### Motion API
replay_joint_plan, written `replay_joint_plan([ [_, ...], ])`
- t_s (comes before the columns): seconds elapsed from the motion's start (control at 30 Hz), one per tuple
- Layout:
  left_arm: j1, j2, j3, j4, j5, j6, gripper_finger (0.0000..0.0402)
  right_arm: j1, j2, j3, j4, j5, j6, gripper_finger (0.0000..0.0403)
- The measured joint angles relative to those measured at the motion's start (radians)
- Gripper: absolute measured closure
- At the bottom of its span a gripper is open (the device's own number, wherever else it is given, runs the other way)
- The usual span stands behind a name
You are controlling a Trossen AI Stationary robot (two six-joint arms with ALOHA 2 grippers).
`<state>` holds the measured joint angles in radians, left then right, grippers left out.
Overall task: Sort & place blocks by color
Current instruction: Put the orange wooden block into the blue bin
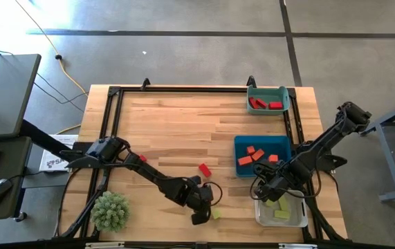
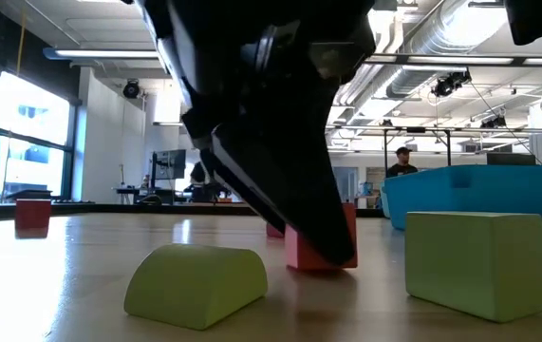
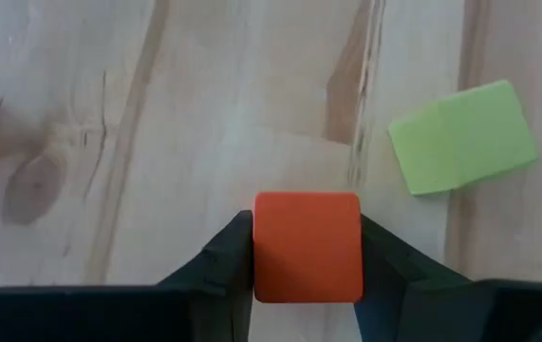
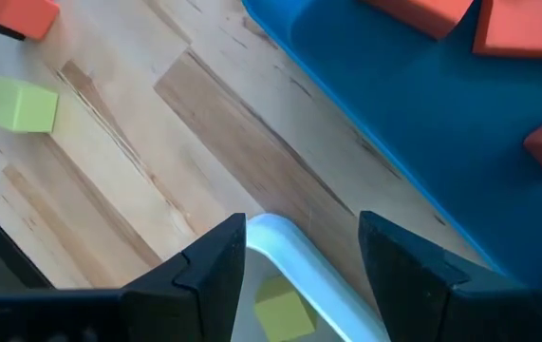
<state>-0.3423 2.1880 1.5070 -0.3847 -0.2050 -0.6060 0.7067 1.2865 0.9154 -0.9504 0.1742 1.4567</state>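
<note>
An orange block (image 3: 307,249) rests on the wooden table near its front edge, and my left gripper (image 3: 307,237) is shut on it, also seen in the high view (image 1: 200,207). A yellow-green cube (image 3: 462,136) and a yellow-green half-round block (image 2: 195,280) lie flat on the table close by. A red block (image 1: 204,169) lies a little farther back. My right gripper (image 4: 304,237) hangs open over the rim of the clear bin (image 4: 285,249), touching nothing. My left gripper pinches the orange block by two opposite side faces (image 3: 261,256), one finger on each. The fingers slant down from the table's left. The block's bottom (image 2: 297,261) sits on the table, with the block upright.
The blue bin (image 1: 242,145) holds several orange blocks, the teal bin (image 1: 283,93) at the back right holds red ones, and the clear bin (image 1: 259,216) at the front right holds yellow-green ones. A spiky green plant ball (image 1: 109,211) sits at the front left.
</note>
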Motion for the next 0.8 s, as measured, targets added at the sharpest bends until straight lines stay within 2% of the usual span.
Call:
replay_joint_plan([
  [0.4,0.100,-0.073,0.001,-0.023,0.074,0.076,0.0297,0.000,0.001,0.000,0.001,0.047,-0.013,0.0210],
  [0.6,0.172,-0.151,0.000,-0.045,0.107,0.150,0.0297,-0.027,0.001,0.000,0.013,0.072,-0.156,0.0210],
  [0.8,0.279,-0.213,0.001,-0.004,0.209,0.232,0.0297,-0.095,0.002,0.000,0.047,0.107,-0.271,0.0210],
])
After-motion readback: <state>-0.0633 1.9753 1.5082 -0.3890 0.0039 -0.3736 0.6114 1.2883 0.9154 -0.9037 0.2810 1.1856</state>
